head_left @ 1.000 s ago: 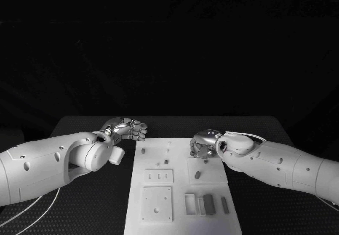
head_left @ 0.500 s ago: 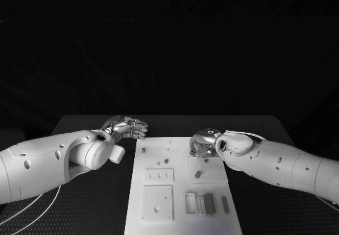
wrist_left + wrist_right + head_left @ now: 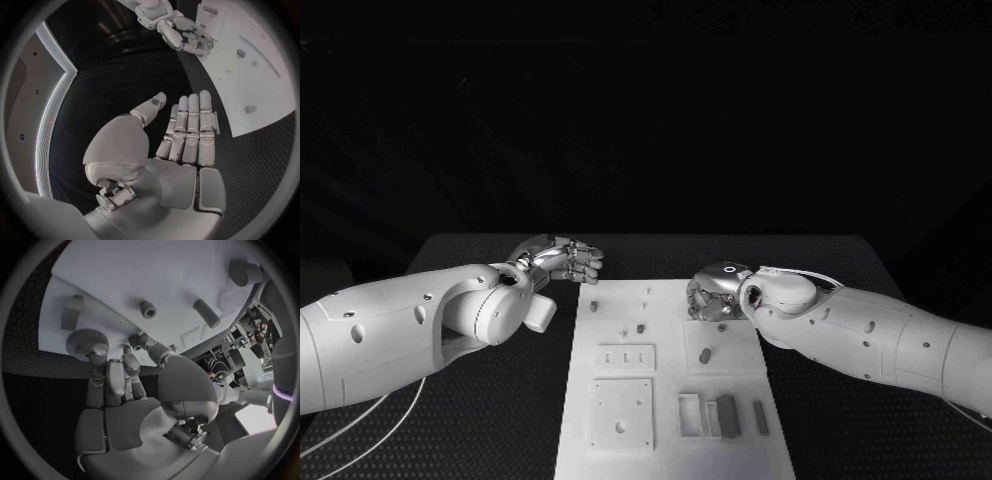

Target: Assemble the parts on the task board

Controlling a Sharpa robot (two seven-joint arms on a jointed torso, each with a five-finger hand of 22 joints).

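The right robot hand (image 3: 713, 296) is positioned over the far right corner of the task board (image 3: 668, 455), fingers pointed down at the plate. In the right wrist view its fingertips (image 3: 99, 351) are seen resting at a round knurled part (image 3: 82, 340) near the board's edge; whether that part is actually pinched or merely touched cannot be told. The left robot hand (image 3: 560, 262) is held above the tabletop (image 3: 473, 255) just off the board's far left corner; in the left wrist view it is released, fingers straight and side by side, with nothing in it. The step in hand is judged to be the seating or picking of the round part. It would be done well if the fingers were closed evenly around the part's rim, the part kept square to the board, and no sideways load put on the small pegs (image 3: 147, 309) standing close by. A risk of knocking a neighbouring peg (image 3: 205, 312) is noted. As to receptacles, a slotted tray area (image 3: 721, 416) is observed at the board's near right, with grey blocks lying beside its empty open frames, one darker than the rest. Two raised plates, one (image 3: 625, 359) with three slots and one (image 3: 620, 414) larger, are noted on the board's near left; their slots appear unfilled.
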